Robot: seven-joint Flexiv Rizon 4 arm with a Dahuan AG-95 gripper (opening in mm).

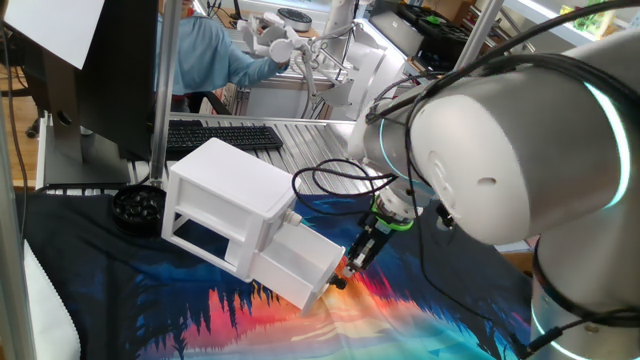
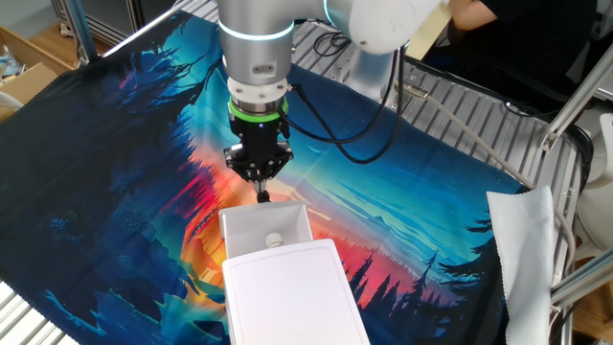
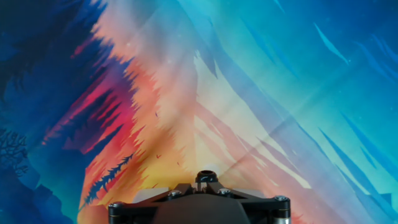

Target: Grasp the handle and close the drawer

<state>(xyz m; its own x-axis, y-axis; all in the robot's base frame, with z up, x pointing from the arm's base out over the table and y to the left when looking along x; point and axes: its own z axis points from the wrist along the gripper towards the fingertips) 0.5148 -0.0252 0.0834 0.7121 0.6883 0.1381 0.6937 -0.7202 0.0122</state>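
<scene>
Hand view: pincer (image 3: 205,184) clamped on handle (image 3: 206,177).

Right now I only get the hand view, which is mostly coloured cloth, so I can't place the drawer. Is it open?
Observer: Yes. The drawer sticks well out of the white cabinet.
Operator: Where is the hand relative to it?
Observer: The hand is at the drawer's front face with its fingertips close together. The handle is hidden behind them, so I cannot tell whether it is clamped.
Operator: And the top drawer?
Observer: It is pushed in, and its pale knob shows above the open drawer.
</scene>
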